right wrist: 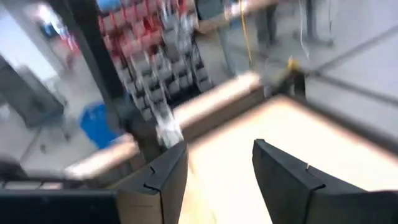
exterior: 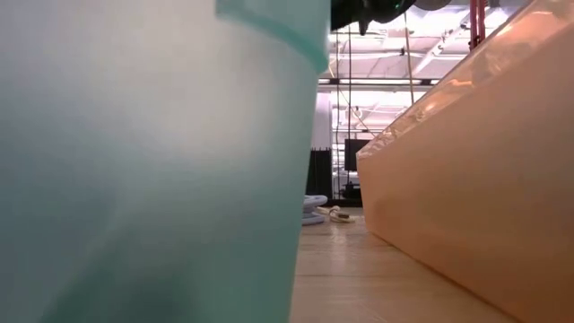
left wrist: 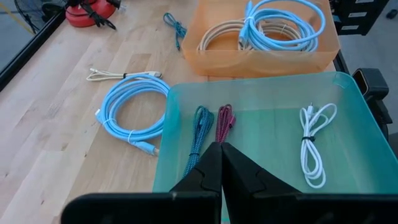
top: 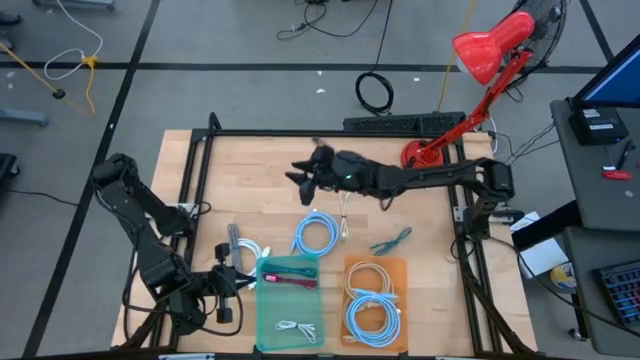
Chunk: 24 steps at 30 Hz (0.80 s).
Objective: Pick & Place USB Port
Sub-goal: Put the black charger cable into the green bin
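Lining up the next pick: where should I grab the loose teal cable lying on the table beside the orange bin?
Take the teal cable at its bunched middle, coming straight down from above. It lies flat on the bare table, apart from the orange bin and the blue coil, so a top-down pinch across the narrow bundle looks cleanest.

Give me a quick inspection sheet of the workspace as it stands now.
Surface: wooden table, framed by black rails.
Job's things: teal bin holds three cables; orange bin holds coiled cables.
Clutter: red desk lamp at the far right corner.
Hands: left hand shut, beside the teal bin; right hand open, empty, over the far table.
Cables: blue coil, teal cable and white cable loose on the table.
Surroundings: floor cables, keyboard.
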Available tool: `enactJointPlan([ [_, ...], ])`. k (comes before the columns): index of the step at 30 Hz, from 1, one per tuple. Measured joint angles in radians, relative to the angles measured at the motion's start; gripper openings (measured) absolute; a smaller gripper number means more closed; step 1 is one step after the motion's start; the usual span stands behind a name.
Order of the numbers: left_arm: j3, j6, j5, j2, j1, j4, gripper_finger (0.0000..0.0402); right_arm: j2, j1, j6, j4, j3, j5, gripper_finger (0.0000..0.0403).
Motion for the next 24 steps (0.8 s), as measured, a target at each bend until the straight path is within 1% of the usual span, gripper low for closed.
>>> enactJointPlan([
  [2, 0.000, 0.000, 0.000, 0.000, 0.000, 0.000, 0.0003, 0.037, 0.000, 0.014, -0.031, 0.017, -0.046, 0.0166],
  [5, 0.000, -0.003, 0.000, 0.000, 0.000, -0.003, 0.0003, 0.063, 0.003, 0.056, -0.047, 0.022, -0.145, 0.0164],
  [7, 0.000, -0.034, 0.001, 0.000, 0.000, -0.018, 0.0003, 0.090, 0.013, 0.077, -0.038, 0.022, -0.197, 0.0164],
  [8, 0.000, -0.070, 0.001, 0.000, 0.000, -0.037, 0.0003, 0.110, 0.021, 0.082, -0.023, 0.023, -0.204, 0.0164],
  [9, 0.000, -0.127, 0.000, 0.000, 0.000, -0.072, 0.0003, 0.124, 0.031, 0.085, -0.020, 0.023, -0.204, 0.0164],
  [11, 0.000, -0.295, 0.003, 0.000, 0.011, -0.180, 0.0003, 0.138, 0.055, 0.085, -0.031, 0.019, -0.204, 0.0164],
  [13, 0.000, -0.488, 0.020, 0.000, 0.030, -0.326, 0.0003, 0.134, 0.081, 0.081, 0.002, 0.019, -0.186, 0.0164],
  [14, 0.000, -0.591, 0.040, 0.000, 0.042, -0.406, 0.0003, 0.128, 0.096, 0.074, 0.023, 0.022, -0.160, 0.0164],
  [16, 0.000, -0.776, 0.115, 0.000, 0.074, -0.557, 0.0003, 0.123, 0.127, 0.039, 0.053, 0.025, -0.105, 0.0164],
  [17, 0.000, -0.851, 0.183, -0.002, 0.092, -0.625, 0.0003, 0.124, 0.140, 0.018, 0.058, 0.025, -0.080, 0.0164],
  [19, 0.000, -0.928, 0.322, -0.013, 0.134, -0.742, 0.0003, 0.132, 0.163, -0.006, 0.063, 0.021, -0.041, 0.0164],
  [21, 0.000, -0.921, 0.436, -0.025, 0.190, -0.828, 0.0003, 0.135, 0.176, -0.010, 0.102, 0.020, -0.020, 0.0164],
  [22, 0.000, -0.888, 0.469, -0.032, 0.220, -0.858, 0.0003, 0.132, 0.179, -0.010, 0.126, 0.020, -0.021, 0.0164],
  [24, 0.000, -0.802, 0.492, -0.052, 0.280, -0.883, 0.0003, 0.125, 0.179, -0.012, 0.173, 0.023, -0.020, 0.0164],
])
